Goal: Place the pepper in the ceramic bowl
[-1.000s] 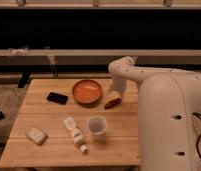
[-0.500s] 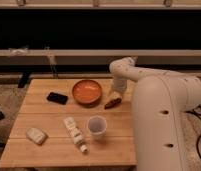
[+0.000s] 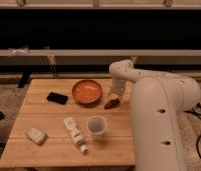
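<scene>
Pepper (image 3: 112, 104) on table (image 3: 49, 150), just right of ceramic bowl (image 3: 87, 92); your gripper (image 3: 114, 96) right above it. Not gripping yet.

The single camera sits high on the near side of the wooden table (image 3: 54, 145), angled down and facing the dark far wall. Most of the tabletop shows at middle distance. The robot's white arm (image 3: 159, 110) bulks close at the right, with its gripper (image 3: 114, 96) low over the table's far right, just right of the ceramic bowl (image 3: 87, 92).
</scene>
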Controlling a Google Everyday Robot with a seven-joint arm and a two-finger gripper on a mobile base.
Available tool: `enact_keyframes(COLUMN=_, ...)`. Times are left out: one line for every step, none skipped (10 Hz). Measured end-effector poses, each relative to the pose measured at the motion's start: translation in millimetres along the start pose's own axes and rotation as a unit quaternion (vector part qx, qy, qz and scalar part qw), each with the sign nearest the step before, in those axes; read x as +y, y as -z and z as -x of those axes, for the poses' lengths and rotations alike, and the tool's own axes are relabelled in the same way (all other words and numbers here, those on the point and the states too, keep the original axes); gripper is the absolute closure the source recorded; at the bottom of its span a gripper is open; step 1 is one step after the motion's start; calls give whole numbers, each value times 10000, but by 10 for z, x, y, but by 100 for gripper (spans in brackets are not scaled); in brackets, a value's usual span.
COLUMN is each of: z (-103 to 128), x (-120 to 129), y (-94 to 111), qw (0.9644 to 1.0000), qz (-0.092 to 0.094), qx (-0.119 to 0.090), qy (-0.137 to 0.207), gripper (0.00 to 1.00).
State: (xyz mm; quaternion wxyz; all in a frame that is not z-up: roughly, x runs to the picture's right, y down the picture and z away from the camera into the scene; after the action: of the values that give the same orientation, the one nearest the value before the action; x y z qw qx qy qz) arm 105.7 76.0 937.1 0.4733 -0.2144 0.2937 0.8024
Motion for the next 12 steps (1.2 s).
enact_keyframes(z=-7, x=-1, y=-39, qw=10000, qz=-10, qx=59, qy=-2, gripper=35)
enact_keyframes(z=-14, x=-9, y=-78, qw=9999, qz=-31, qx=113, qy=-5, gripper=39)
enact_keyframes(z=-20, x=-5, y=-99, qw=9999, qz=-46, qx=148, qy=-2, gripper=48)
enact_keyframes(z=-20, x=-5, y=-93, qw=9999, qz=-52, qx=155, qy=-6, gripper=57)
enact_keyframes(z=-20, x=-12, y=-37, qw=9999, qz=-52, qx=121, qy=0, gripper=68)
enact_keyframes(z=-24, x=3, y=71, qw=10000, qz=-29, qx=58, qy=3, gripper=78)
enact_keyframes(z=-11, x=35, y=234, qw=10000, qz=3, qx=-53, qy=37, gripper=88)
enact_keyframes(z=7, x=98, y=440, qw=9998, qz=32, qx=-173, qy=100, gripper=97)
enact_keyframes(z=8, x=189, y=614, qw=9995, qz=27, qx=-249, qy=207, gripper=100)
enact_keyframes(z=23, x=318, y=774, qw=9988, qz=-9, qx=-320, qy=376, gripper=100)
enact_keyframes(z=58, x=498, y=899, qw=9976, qz=-39, qx=-383, qy=570, gripper=100)
enact_keyframes(z=94, x=648, y=948, qw=9966, qz=-61, qx=-404, qy=722, gripper=100)
